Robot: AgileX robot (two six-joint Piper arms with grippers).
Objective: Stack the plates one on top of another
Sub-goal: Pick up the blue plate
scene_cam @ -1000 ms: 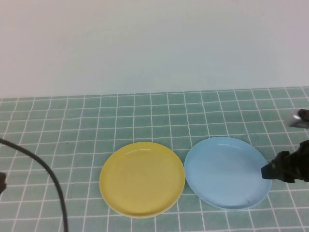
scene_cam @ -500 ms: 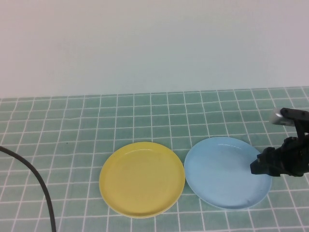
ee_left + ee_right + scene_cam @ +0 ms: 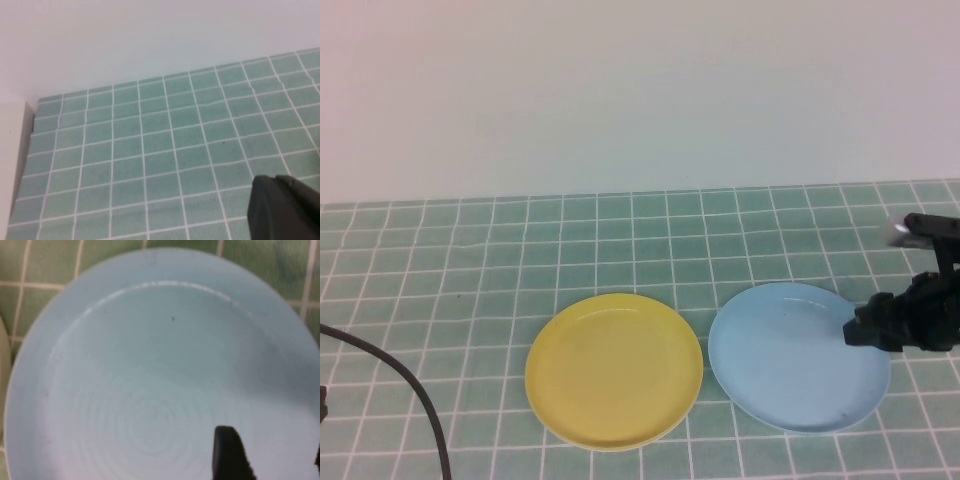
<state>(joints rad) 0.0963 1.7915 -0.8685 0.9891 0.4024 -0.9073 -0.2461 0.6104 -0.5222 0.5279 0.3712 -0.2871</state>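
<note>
Blue plate [image 3: 798, 357] shifted slightly right, away from yellow plate [image 3: 615, 369], both flat on surface [image 3: 470, 260]; right claw [image 3: 853, 332] starting to close at its right rim, lift likely next; left claw [image 3: 282, 207] off high view, state unclear

Green tiled table [image 3: 470, 250]: yellow plate [image 3: 614, 370], blue plate [image 3: 790, 360].

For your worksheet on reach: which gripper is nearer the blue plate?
Right. The right gripper sits at the blue plate's right rim; the left gripper is outside the high view, over bare tiles.
</note>
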